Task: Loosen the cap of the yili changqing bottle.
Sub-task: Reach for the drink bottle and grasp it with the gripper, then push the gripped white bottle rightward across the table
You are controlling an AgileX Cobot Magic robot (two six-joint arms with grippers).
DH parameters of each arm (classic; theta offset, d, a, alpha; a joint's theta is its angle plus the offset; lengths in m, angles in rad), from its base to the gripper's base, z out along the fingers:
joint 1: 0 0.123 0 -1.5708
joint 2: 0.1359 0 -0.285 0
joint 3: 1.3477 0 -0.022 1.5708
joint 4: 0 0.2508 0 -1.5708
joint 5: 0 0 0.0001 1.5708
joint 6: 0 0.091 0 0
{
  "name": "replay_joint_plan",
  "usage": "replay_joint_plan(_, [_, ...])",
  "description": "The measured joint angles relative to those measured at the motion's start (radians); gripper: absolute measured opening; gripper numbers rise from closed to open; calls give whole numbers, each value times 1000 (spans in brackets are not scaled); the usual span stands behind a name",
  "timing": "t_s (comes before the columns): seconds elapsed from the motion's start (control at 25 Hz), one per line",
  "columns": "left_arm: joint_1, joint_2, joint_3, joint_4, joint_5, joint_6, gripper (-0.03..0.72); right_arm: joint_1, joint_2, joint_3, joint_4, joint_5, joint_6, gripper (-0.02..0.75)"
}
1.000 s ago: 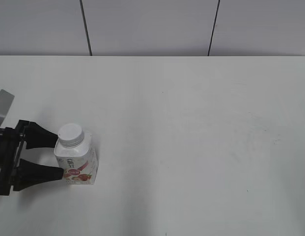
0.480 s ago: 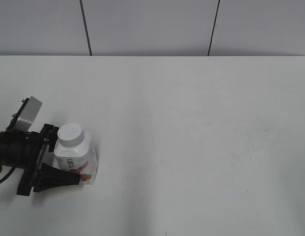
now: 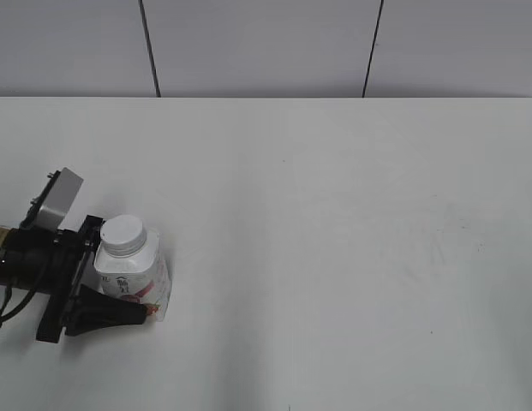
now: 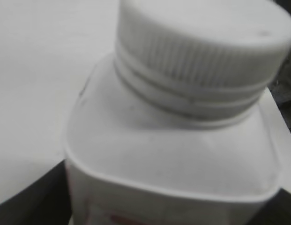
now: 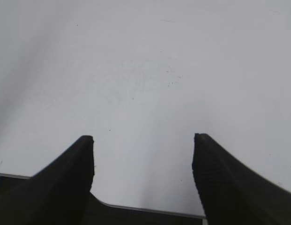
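Note:
The yili changqing bottle (image 3: 135, 276), small, white, with a pink-and-red label, stands on the white table (image 3: 334, 214) at the front left. Its white ribbed cap (image 3: 122, 234) is on the neck. My left gripper (image 3: 120, 284) reaches in from the left, rolled on its side, and is shut on the bottle's body below the cap. One black finger (image 3: 111, 312) shows at the front; the other is behind the bottle. The left wrist view is filled by the cap (image 4: 201, 42) and bottle shoulder (image 4: 173, 154). My right gripper (image 5: 143, 138) is open and empty over bare table.
A grey panelled wall (image 3: 266, 43) runs along the table's far edge. The right wrist view shows the table's near edge (image 5: 150, 209) just below the fingers. Nothing else stands on the table.
My left gripper has moved in around the bottle, rolled onto its side and closed on the body. The bottle has not moved.

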Motion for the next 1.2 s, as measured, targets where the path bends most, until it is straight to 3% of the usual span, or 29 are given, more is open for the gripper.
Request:
replay_joint_plan(0.4, [-18,0,-9,-2,0,0,551,0,0,0,0,0,0,522])
replay_joint_plan(0.76, [-21,0,-9,-24,3,0,384,0,0,0,0,0,0,522])
replay_joint_plan(0.88, [-30,0,-9,-36,3,0,376,0,0,0,0,0,0,522])
replay_joint_plan(1.2, [-149,0,-54,-137,28,0,375,0,0,0,0,0,0,522])
